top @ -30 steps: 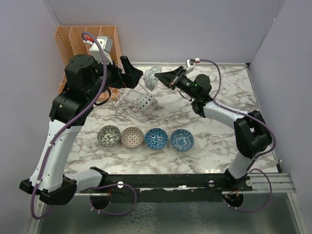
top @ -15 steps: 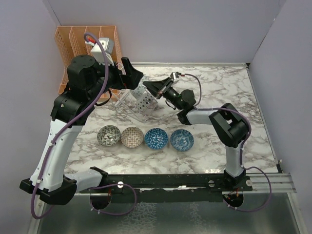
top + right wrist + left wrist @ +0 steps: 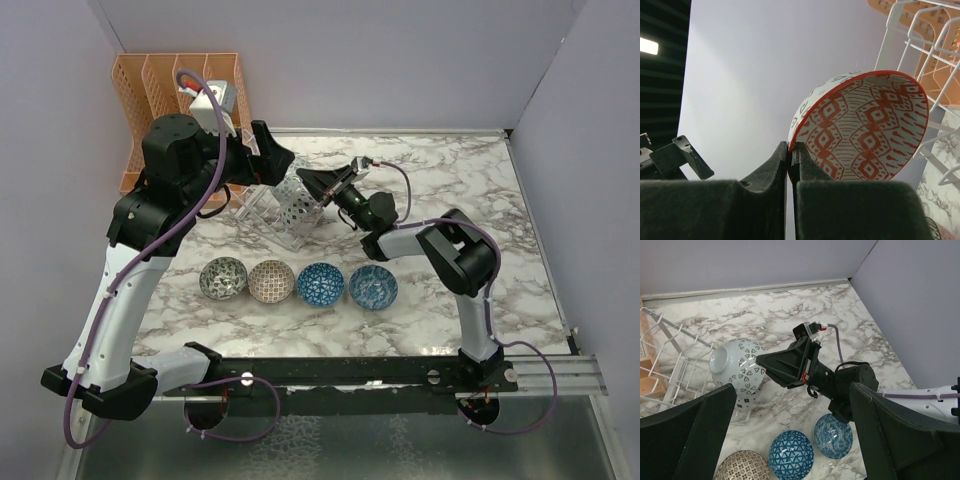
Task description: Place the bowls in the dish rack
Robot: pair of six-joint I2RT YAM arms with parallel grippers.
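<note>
Red-patterned bowl [image 3: 860,130], pinched by its rim in our right gripper [image 3: 791,146], stands on edge, we think to enter a dish rack [image 3: 265,218] slot; left gripper [image 3: 792,395] gapes wide.

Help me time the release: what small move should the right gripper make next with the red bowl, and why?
Probably lower the red bowl slightly, in between the bars of the dish rack, before opening. The right gripper is shut on its rim, the bowl is tilted beside the bars, and no view shows it seated.
</note>
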